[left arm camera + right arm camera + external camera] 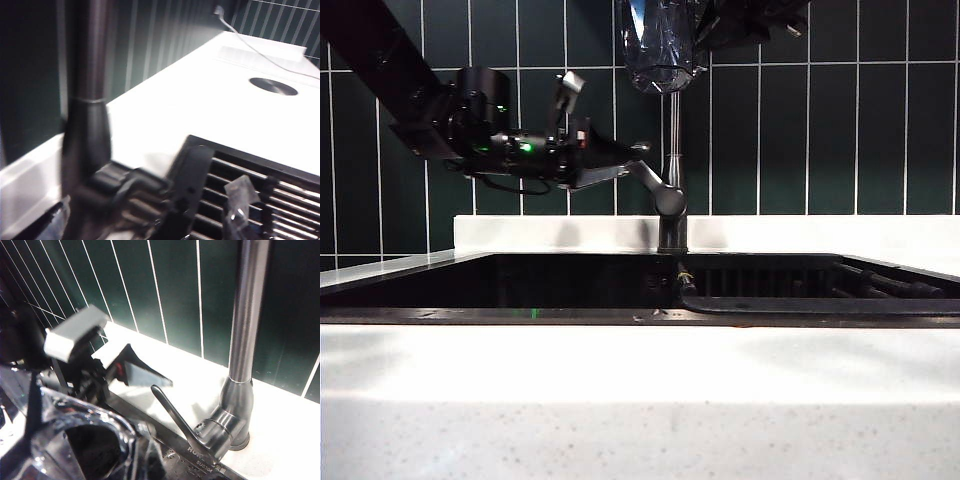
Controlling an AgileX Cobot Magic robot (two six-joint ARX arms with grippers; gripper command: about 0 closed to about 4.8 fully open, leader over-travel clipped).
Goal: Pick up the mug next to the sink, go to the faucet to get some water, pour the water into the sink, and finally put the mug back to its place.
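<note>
A: How does the sink point(570, 285) lie?
B: Sunk between the near white counter point(640, 400) and the far white ledge, its dark rim running across.

A: And the faucet point(671, 190)?
B: It stands at the far edge, mid-scene, lever slanting left.

A: The grippers?
B: The left gripper point(625, 163) hangs over the basin's left half, jaws spread, tips just beside the lever. The right gripper point(665, 45), up high, is clamped on the mug point(658, 50) by the spout.
</note>
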